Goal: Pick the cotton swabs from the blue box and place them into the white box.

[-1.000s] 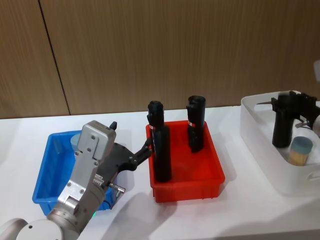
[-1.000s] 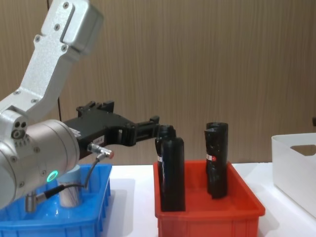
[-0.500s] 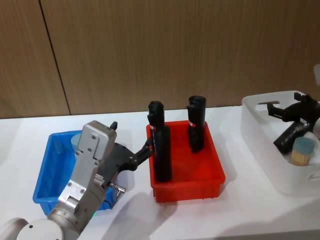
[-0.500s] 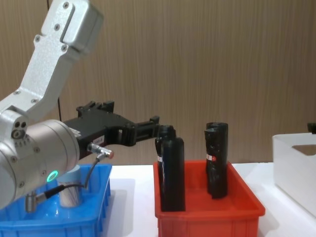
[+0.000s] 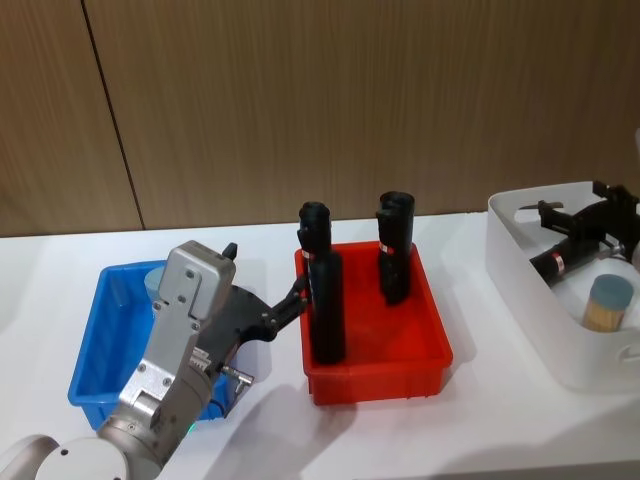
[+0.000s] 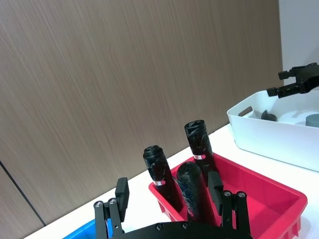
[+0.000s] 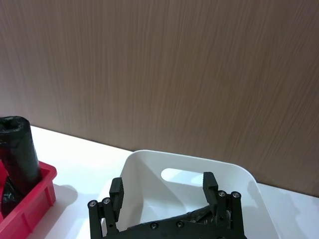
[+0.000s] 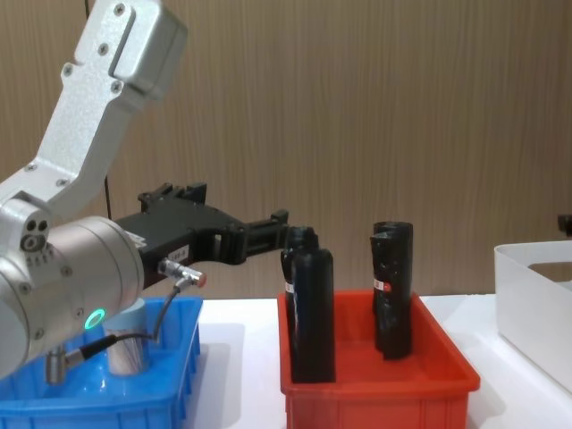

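Finds the right gripper (image 5: 585, 215) now spread-fingered over the white box (image 5: 525, 290) at far right, its black bottle (image 5: 560, 262) dropped flat beside the cotton swabs (image 5: 608, 303), so leaves another jar (image 8: 128, 344) waiting in the blue box (image 5: 100, 340) under the spread-fingered left gripper (image 5: 263, 272).

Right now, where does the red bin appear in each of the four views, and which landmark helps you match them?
Head view: the red bin sits at centre, on the table.
Chest view: bottom centre.
Left wrist view: the picture's lower right.
Right wrist view: cut off at the picture's lower left edge.
Shared landmark: the white box, beyond the bin's right side in every view.
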Robot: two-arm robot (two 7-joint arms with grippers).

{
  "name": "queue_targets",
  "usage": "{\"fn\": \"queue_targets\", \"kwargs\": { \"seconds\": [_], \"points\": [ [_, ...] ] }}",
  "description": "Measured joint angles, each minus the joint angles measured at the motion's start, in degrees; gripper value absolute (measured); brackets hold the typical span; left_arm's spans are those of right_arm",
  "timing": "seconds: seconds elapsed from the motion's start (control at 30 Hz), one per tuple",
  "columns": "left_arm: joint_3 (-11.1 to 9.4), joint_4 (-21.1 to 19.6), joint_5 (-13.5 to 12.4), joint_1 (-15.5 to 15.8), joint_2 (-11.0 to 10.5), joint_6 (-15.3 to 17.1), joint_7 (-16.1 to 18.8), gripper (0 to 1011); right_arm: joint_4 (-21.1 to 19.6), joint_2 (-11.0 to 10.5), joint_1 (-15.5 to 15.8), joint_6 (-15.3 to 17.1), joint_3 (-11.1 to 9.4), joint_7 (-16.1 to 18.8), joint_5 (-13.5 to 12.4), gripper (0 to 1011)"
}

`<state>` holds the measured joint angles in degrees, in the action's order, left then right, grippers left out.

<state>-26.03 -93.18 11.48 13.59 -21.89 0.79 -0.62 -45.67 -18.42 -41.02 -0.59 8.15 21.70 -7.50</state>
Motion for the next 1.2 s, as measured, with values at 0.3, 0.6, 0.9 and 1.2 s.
{"fn": "queue_targets", "kwargs": {
  "seconds": [0.3, 0.6, 0.9, 1.2],
  "points": [
    [0.00, 0.00, 0.00, 0.00, 0.00, 0.00, 0.00, 1004, -4.57, -0.59, 2.24, 0.50, -0.55, -0.22, -0.95, 1002],
    [0.00, 0.00, 0.00, 0.00, 0.00, 0.00, 0.00, 1004, -8.27, -1.02, 4.12, 1.27, -0.95, -0.68, -1.83, 1002],
    [0.00, 0.00, 0.00, 0.00, 0.00, 0.00, 0.00, 1004, -9.93, -1.20, 4.95, 1.65, -1.14, -0.90, -2.21, 1002],
    [0.00, 0.00, 0.00, 0.00, 0.00, 0.00, 0.00, 1004, -10.87, -1.29, 5.43, 1.81, -1.23, -0.99, -2.52, 1002]
  ]
}}
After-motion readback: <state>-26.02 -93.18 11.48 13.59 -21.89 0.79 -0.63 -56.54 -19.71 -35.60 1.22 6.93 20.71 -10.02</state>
